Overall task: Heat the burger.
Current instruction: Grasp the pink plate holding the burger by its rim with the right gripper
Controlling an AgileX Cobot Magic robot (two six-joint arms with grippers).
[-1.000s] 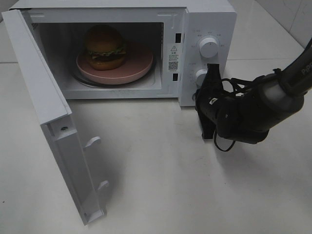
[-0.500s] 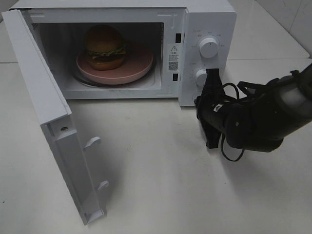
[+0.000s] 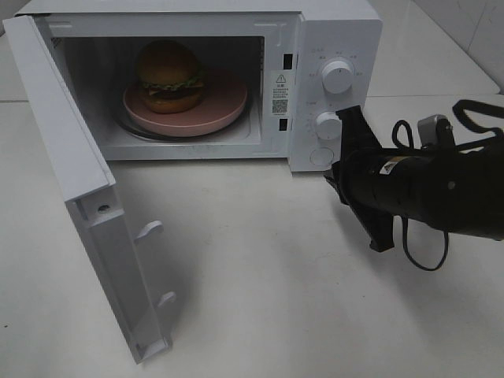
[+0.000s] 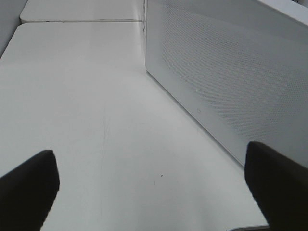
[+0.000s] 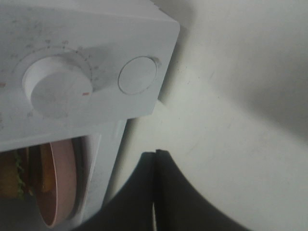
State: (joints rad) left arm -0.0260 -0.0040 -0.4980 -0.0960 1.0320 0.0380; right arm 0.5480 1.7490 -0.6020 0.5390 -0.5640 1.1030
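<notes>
White table (image 3: 260,315) seen from above w/ a white microwave (image 3: 339,31) at the back, its door (image 3: 79,197) swung wide open to the left. Far left, shown only by its own wrist cam: left gripper (image 4: 154,192), fingers (image 4: 26,192) spread wide w/ nothing between them, low over bare tabletop, the door's dotted outer face just beside it. In the overhead view the door stands nearly edge-on, two hooks (image 3: 150,229) sticking out of its inner side. Inside the cavity, left of centre: burger (image 3: 169,75), upright, sitting on a pink plate (image 3: 224,102), toward the plate's left part; bun glossy brown, lettuce showing at the rim. Right of the cavity is the control panel: upper knob (image 3: 337,77), lower knob (image 3: 327,125), and a round button (image 3: 320,157) below them. Right gripper (image 3: 335,175) is in front of the panel's bottom corner, near the button but apart from it; its fingers are pressed together, holding nothing. The wrist cam on that side looks past the closed tips at lower knob, button, and a sliver of plate and burger in the cavity. The black arm runs off the right edge, a cable (image 3: 421,264) looping under it.
</notes>
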